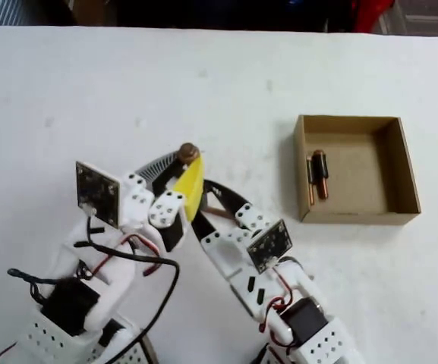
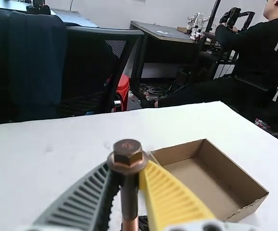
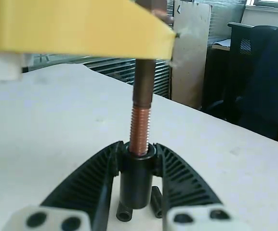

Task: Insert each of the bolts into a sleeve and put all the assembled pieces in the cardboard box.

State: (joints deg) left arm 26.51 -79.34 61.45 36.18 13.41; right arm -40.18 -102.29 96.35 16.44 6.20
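Copper bolt (image 2: 125,192) in left pincer (image 2: 126,167) stands in sleeve (image 3: 136,185) in right pincer (image 3: 138,150).

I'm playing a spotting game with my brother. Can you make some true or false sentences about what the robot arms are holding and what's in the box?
1. The left gripper holds the bolt with its head up. True.
2. The right gripper holds a red sleeve. False: the sleeve is black.
3. The bolt's threaded end sits in the top of the sleeve. True.
4. The cardboard box is empty. False: copper and black parts lie inside it.
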